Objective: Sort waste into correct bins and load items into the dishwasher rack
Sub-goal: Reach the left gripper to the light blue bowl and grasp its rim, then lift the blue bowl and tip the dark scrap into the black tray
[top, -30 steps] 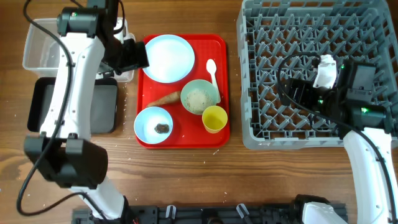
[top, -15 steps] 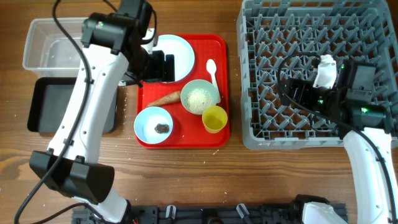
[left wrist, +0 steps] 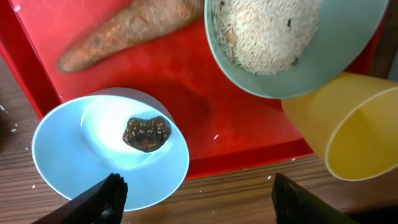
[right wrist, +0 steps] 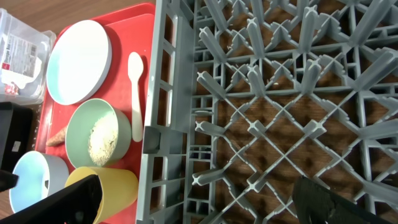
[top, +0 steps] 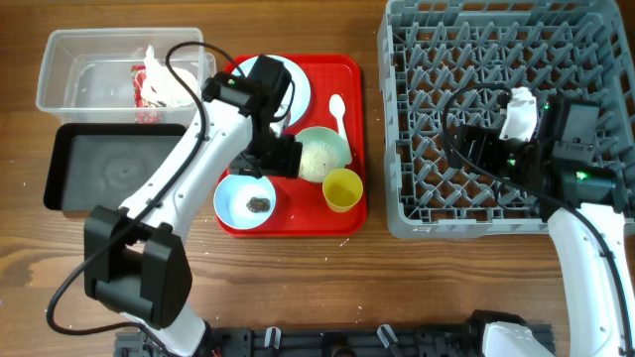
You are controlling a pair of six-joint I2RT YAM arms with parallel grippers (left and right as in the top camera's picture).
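Observation:
My left gripper (top: 275, 157) is open and empty above the red tray, over the orange-brown stick (left wrist: 130, 28); its fingers (left wrist: 202, 196) frame the tray's front edge. A pale blue bowl (top: 233, 193) holds the dark brown lump (left wrist: 146, 132). A green bowl (top: 332, 142) holds rice (left wrist: 267, 31). The yellow cup (top: 342, 188), white spoon (top: 337, 111) and blue plate (top: 293, 84) are on the tray. The wrapper (top: 144, 89) and white paper (top: 174, 89) lie in the clear tub (top: 69, 64). My right gripper (right wrist: 199, 202) is open above the grey rack (top: 496, 208).
The black tray (top: 109, 178) lies in front of the clear tub. The flat red tray (top: 347, 69) sits between the bins and the rack. Small white grains are scattered on the wooden table near the tray's front edge.
My left arm has swung right from the clear tub to above the middle of the red tray. The wrapper and paper now show in the tub. The right arm has not moved.

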